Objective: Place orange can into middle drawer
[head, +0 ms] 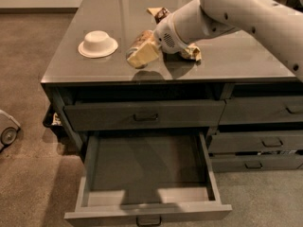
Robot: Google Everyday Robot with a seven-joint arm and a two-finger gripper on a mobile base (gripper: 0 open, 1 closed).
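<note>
The orange can (139, 40) is orange-brown and lies tilted between my gripper's cream fingers (144, 56), just above the dark tabletop near its front edge. My gripper (141, 51) is shut on the can, to the right of the white bowl (98, 44). The middle drawer (147, 213) is pulled wide open below the table front. Its grey tray (144, 167) is empty, and a small bar handle (148, 220) sits on its front panel. The gripper and can are above and behind the open tray.
A brown-and-yellow snack bag (191, 53) lies on the tabletop (113, 13), mostly hidden behind my arm (227, 8). A shut top drawer (144, 115) sits above the open one. More shut drawers (258, 141) are at the right. A wheeled object (7, 129) stands at the left on the floor.
</note>
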